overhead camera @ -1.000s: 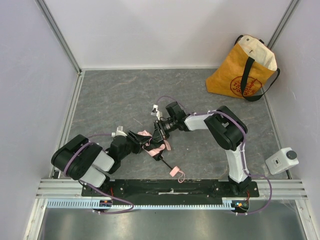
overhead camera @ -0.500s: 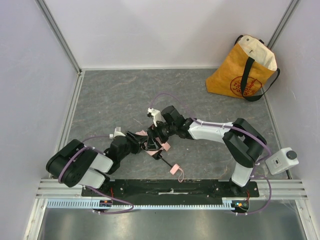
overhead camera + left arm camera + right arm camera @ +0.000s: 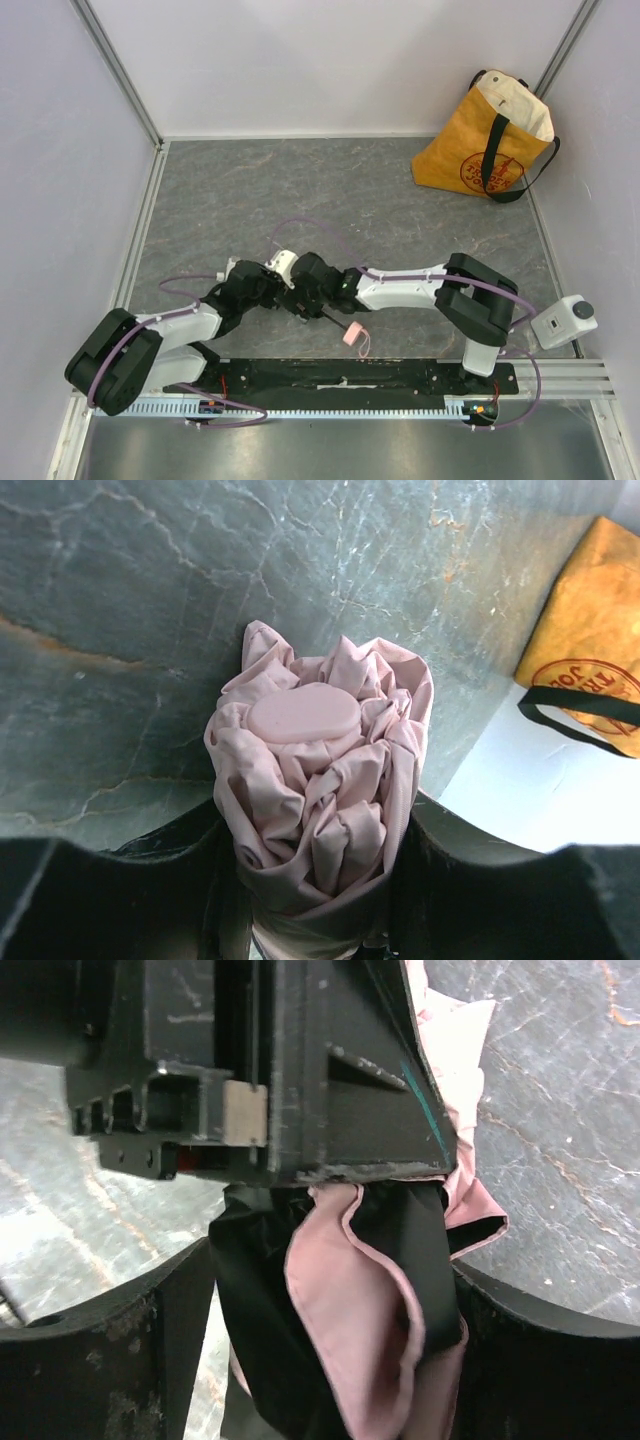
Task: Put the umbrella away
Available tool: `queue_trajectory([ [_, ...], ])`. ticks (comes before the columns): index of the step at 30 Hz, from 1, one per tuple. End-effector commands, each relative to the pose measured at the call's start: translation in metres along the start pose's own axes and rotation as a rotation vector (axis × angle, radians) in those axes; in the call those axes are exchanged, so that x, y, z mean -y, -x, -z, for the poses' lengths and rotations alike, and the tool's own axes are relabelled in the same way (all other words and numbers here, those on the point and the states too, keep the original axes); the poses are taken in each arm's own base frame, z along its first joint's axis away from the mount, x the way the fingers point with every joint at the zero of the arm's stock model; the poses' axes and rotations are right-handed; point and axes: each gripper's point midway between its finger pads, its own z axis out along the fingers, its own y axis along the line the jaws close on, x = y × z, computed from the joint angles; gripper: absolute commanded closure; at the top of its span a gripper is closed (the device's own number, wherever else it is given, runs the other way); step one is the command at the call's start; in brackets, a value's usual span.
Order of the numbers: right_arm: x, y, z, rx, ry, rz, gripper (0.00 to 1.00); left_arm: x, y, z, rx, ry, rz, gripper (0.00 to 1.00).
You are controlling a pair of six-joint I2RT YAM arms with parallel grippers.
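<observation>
The umbrella (image 3: 320, 800) is soft matt cloth, much crumpled — its cap (image 3: 300, 712) smooth plastic. The counter (image 3: 300, 190) looks like smooth grey stone; the fingers (image 3: 90, 1380) are scuffed black plastic.

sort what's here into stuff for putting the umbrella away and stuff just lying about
In the job: umbrella; left fingers, gripping it; right fingers, around its fabric.
Lying about: yellow tote bag, far right corner; white box with knob, near right edge.

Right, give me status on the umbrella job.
Left gripper shut on the umbrella. Right gripper open, straddling it. Nothing blocking; yellow tote bag stands far right.
</observation>
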Motion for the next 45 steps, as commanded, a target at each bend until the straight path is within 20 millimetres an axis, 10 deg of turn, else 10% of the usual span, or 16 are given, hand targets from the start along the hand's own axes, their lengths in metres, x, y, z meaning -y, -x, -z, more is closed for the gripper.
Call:
queue_trajectory([
  [1,0.013,0.007,-0.008,0.008,-0.22,0.136,0.2,-0.042,0.01,0.006,0.065,0.247,0.06,0.98],
  [7,0.011,-0.005,-0.026,0.021,-0.297,0.153,0.43,-0.055,-0.001,0.004,0.03,0.314,0.158,0.98],
  [13,-0.003,-0.034,-0.033,-0.021,-0.208,0.095,1.0,-0.051,0.0,0.003,0.033,0.271,0.137,0.98],
  [24,0.005,-0.07,-0.021,-0.081,0.147,-0.132,1.0,-0.045,0.01,0.016,0.066,0.056,0.013,0.07],
  [45,-0.016,-0.011,0.013,0.028,0.791,-0.608,1.0,-0.04,0.011,0.006,0.071,0.002,-0.146,0.13],
])
